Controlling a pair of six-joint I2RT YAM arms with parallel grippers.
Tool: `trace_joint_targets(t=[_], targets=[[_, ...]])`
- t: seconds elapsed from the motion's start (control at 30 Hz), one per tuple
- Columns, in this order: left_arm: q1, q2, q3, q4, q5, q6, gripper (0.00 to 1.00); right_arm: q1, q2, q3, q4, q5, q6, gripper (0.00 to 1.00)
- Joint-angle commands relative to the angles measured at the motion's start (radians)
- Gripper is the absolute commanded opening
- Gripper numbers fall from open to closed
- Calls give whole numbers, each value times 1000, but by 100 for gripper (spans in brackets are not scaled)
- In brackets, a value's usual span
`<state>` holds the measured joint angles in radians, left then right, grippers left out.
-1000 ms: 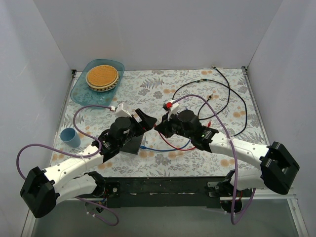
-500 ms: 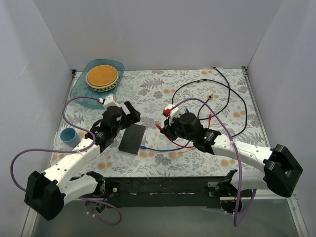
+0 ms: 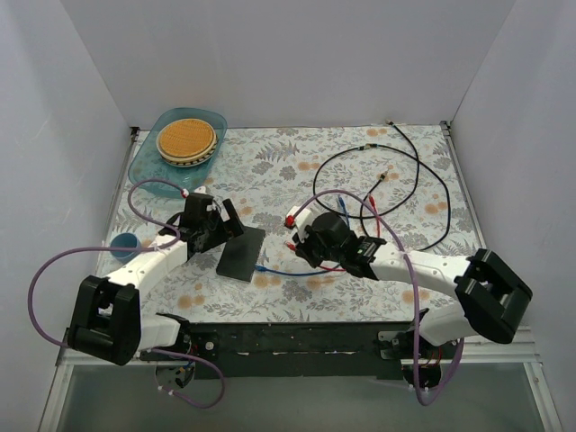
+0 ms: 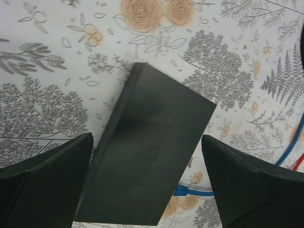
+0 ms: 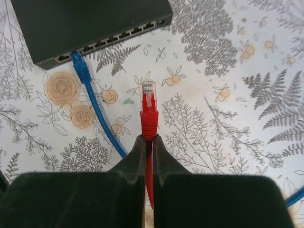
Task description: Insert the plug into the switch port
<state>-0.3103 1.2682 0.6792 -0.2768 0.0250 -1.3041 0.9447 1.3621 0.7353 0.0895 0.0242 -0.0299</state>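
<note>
Since half a second ago our left arm has folded back. Our left gripper (image 4: 147, 142) hangs above the switch (image 3: 241, 253), jaws spread wide and holding nothing, and the switch lies flat between and below them. A blue cable (image 5: 90, 95) sits in one socket. Right of it, the red plug (image 5: 148, 102) points at the socket row but stops short. Our right gripper (image 5: 146, 140), closed tight, pinches its boot, shifted slightly nearer us.

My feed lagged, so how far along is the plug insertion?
Done: a blue plug sits in the switch. In hand: the right end effector holds the red plug short of the ports. To do: insert it; the left end effector hangs open over the switch.
</note>
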Motion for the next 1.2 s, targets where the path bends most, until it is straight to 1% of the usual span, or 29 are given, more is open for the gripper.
trace_joint_targets(t=[0.0, 0.23, 0.5, 0.73, 1.17], targets=[[39, -66, -61, 16, 6, -12, 98, 31, 87, 55, -7, -4, -38, 1], [45, -63, -133, 54, 6, -43, 98, 80, 190, 107, 9, 5, -56, 1], [45, -24, -191, 140, 35, -29, 98, 106, 282, 180, -23, 37, -82, 1], [45, -12, -210, 162, 59, -24, 98, 111, 316, 204, -28, 40, -122, 1], [45, 0, -216, 189, 118, -18, 98, 111, 376, 245, -10, 0, -177, 1]])
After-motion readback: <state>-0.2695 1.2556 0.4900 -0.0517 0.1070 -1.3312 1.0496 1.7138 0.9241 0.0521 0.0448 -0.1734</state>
